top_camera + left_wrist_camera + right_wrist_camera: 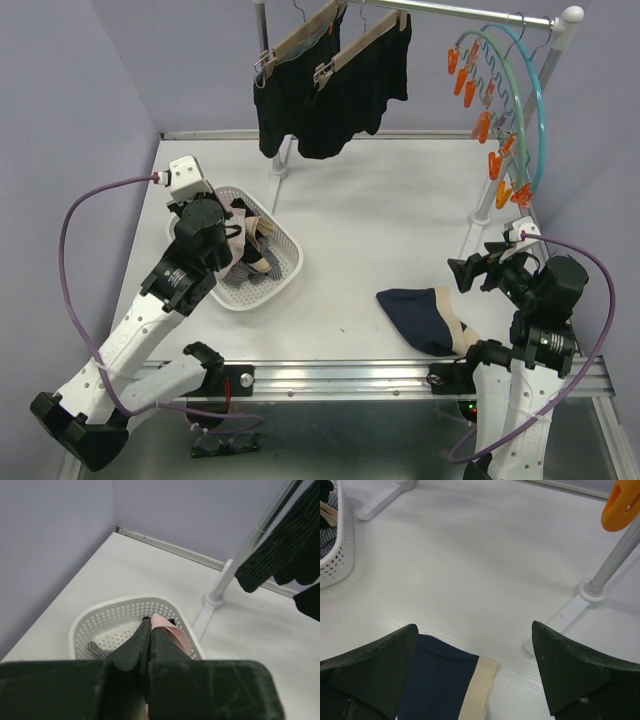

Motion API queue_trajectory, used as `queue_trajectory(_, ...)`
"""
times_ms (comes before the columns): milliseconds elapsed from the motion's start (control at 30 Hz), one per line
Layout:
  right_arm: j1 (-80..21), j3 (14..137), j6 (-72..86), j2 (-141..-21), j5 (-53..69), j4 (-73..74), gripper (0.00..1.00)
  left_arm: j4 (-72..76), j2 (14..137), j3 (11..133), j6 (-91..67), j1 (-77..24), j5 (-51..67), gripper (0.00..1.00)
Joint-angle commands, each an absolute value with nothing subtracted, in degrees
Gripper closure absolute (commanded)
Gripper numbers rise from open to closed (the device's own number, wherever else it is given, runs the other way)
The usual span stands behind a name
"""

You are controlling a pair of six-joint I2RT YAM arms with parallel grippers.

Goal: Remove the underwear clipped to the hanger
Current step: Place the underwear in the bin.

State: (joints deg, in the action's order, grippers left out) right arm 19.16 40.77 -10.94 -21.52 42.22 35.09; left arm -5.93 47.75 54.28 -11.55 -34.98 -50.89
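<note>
Nearest, on the right: the navy piece (pixel 420 318) lies flat on the table (pixel 380 220), below the right gripper (pixel 474 632), whose jaws are spread wide and empty. Mid-left: the left gripper (pixel 150 627) hangs over the basket (pixel 100 611), fingers pressed together. A pink band (pixel 172 632) lies against them; we cannot tell whether it is nipped. Far centre: two black shorts (pixel 330 95) are clipped to wooden hangers (pixel 300 35), beyond and right of the left gripper, which we judge the nearer. The hangers run near-left to far-right.
</note>
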Motion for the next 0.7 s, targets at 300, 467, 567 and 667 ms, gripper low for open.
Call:
queue_trajectory(300,19.4,40.3,-11.0,-22.5,42.5,31.6,0.0,-5.0,55.5,46.1,-17.2,-23.7,-26.1,0.84)
queue_trajectory(467,19.5,41.6,-15.2,-28.2,47.9,33.3,0.0,-4.1,50.6,44.2,-13.0,-23.8,-22.7,0.3)
queue_trajectory(567,19.5,45.9,-23.4,-37.0,53.6,39.9,0.0,-3.5,45.2,43.0,-7.0,-23.8,-20.8,0.14)
queue_trajectory(667,19.4,52.5,-34.5,-46.2,57.1,50.8,0.0,-2.7,39.2,40.6,-1.1,-23.8,-18.3,0.07)
